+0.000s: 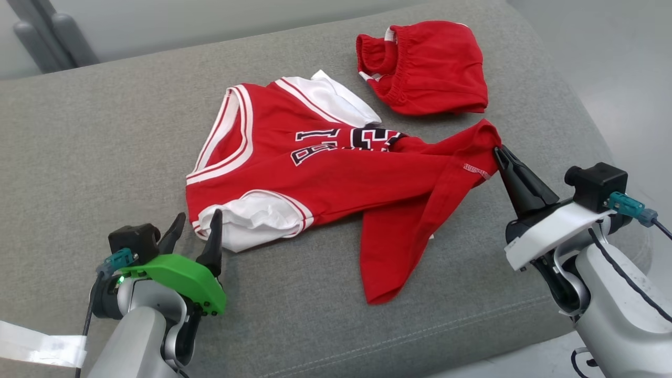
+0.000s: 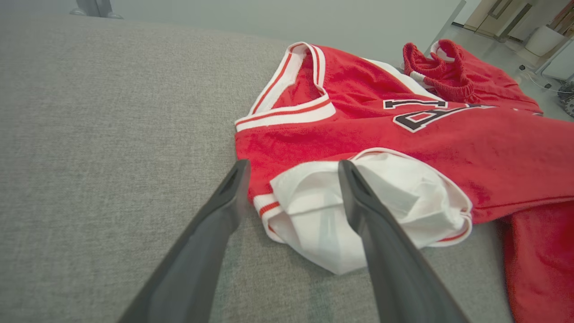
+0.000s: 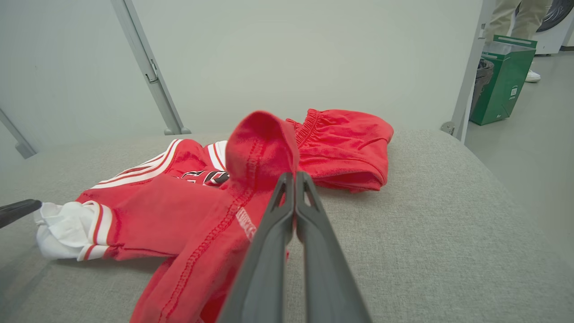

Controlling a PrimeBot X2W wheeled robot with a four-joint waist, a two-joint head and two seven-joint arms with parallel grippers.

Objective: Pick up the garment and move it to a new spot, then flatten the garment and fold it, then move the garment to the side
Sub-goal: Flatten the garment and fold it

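right gripper [image 1: 499, 151] fingers pressed together, pinching jersey [image 1: 336, 178] hem corner, lifted | left gripper [image 1: 198, 216] fingers spread at jersey's white sleeve | one red jersey lying on grey cushion [image 1: 105, 131] | one pair of red shorts [image 1: 425, 65] just beyond jersey

The jersey [image 1: 325, 173] lies on the cushion [image 1: 105, 131], shorts [image 1: 425, 68] behind its right end.

The head camera is looking down from above. Both wrist cameras are skimming low and close over the shared jersey [image 2: 448, 148].
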